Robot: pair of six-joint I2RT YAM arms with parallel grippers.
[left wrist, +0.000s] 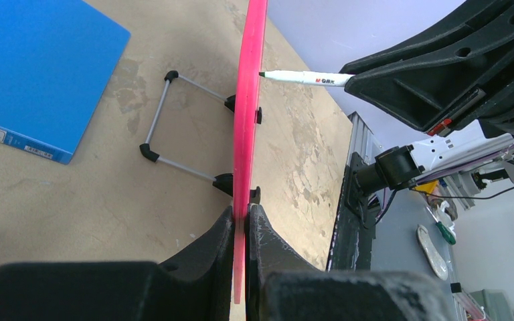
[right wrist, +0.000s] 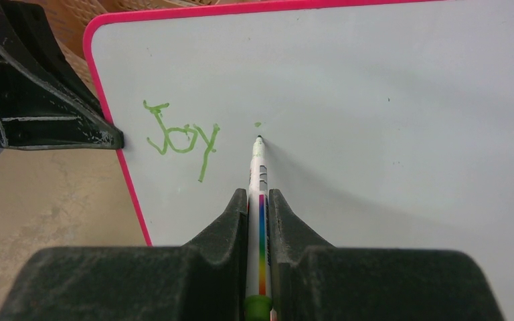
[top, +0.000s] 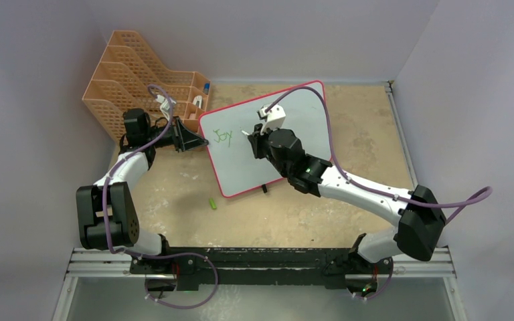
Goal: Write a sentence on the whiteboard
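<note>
The whiteboard (top: 294,127), white with a pink-red frame, stands tilted on the table. Green writing (top: 223,136) on it reads only "Joy", with a small green dot to its right (right wrist: 258,124). My left gripper (top: 199,142) is shut on the board's left edge (left wrist: 244,167). My right gripper (top: 253,140) is shut on a white marker (right wrist: 259,194) with a rainbow stripe. The marker's tip (right wrist: 259,138) is at the board just below the dot; it also shows in the left wrist view (left wrist: 304,78). The writing "Joy" (right wrist: 181,137) lies left of the tip.
An orange mesh file rack (top: 137,77) stands at the back left. A small green marker cap (top: 212,203) lies on the table in front of the board. A blue folder (left wrist: 33,73) lies behind the board near its wire stand (left wrist: 174,127).
</note>
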